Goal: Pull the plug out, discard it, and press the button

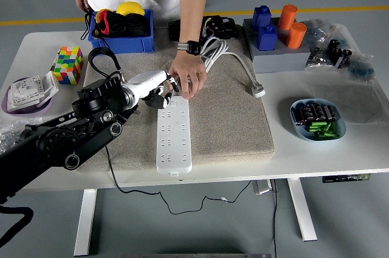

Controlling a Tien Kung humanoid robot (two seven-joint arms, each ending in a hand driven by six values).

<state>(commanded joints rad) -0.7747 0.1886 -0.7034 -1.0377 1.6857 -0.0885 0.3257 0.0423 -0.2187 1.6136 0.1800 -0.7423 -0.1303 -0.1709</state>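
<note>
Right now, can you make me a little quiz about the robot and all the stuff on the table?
1. True or false: the person's hand rests on the far end of the white power strip.
2. What lies in the shallow blue dish at the right? A) batteries B) cubes C) bananas
3. Fill in: the colourful puzzle cube sits near the table's ___ side.

Key:
1. True. The left robot hand reaches in at that same end.
2. A. Black and green batteries.
3. Left.
</note>
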